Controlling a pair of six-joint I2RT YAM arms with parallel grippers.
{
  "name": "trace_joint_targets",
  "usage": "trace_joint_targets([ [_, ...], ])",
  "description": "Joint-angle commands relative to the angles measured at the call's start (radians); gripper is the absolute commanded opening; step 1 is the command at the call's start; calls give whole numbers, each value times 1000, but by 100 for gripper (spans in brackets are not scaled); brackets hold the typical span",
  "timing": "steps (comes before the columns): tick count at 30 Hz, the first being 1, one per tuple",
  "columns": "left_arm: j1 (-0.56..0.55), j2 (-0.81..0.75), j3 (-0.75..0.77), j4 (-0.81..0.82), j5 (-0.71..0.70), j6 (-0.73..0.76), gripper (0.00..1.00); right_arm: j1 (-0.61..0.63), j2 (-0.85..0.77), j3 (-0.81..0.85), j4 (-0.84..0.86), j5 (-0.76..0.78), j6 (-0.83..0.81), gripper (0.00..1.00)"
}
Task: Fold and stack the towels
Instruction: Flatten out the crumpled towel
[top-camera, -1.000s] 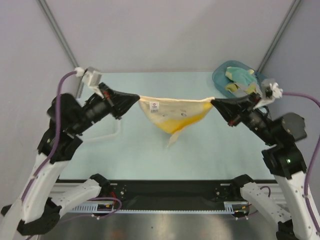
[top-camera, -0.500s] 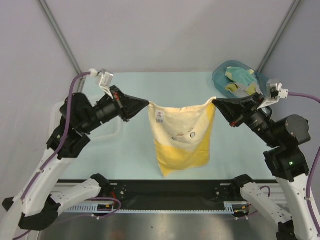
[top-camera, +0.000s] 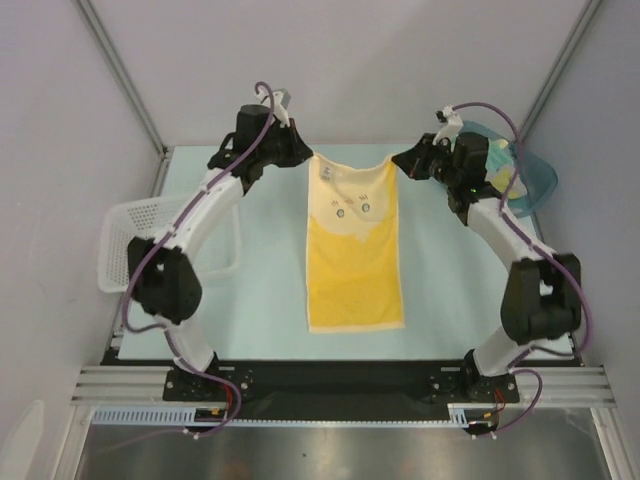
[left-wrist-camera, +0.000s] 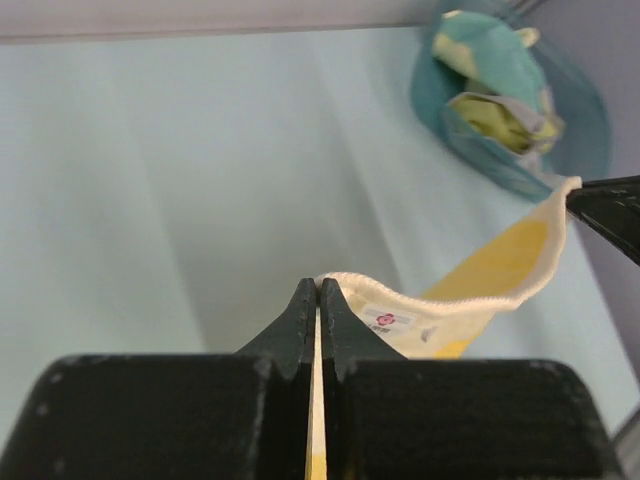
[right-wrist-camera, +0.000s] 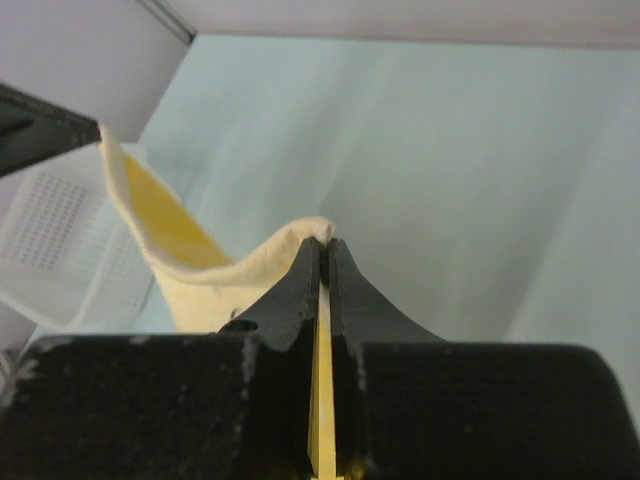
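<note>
The yellow towel lies unfolded, stretched long down the middle of the table. It is pale at the far end, with a chick face and a small label, and deeper yellow toward the near edge. Its two far corners are lifted (the hem sags slightly between them), one pinched in the left gripper, the other in the right gripper. A teal towel and a grey towel with yellow patches sit crumpled in the tub at the far right.

White shells, black joints, purple cables — tapered black left hand, right hand.
</note>
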Motion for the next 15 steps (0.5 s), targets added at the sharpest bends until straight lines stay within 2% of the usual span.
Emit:
trace_joint_targets([
  [1,36,129,155,60,32,99,0,-13,160,118,241,-138,-23,0],
  [2,48,204,234,44,22,113,0,-13,200,132,259,-144,-27,0],
  [4,65,266,299,27,21,126,0,-22,285,163,304,-161,-35,0],
  [6,88,314,301,42,53,124,0,-31,326,181,320,-181,-41,0],
  [10,99,302,180,127,92,136,0,-42,386,169,345,-236,-38,0],
  [15,97,224,-10,200,135,109,0,-40,354,77,315,-256,-46,0],
])
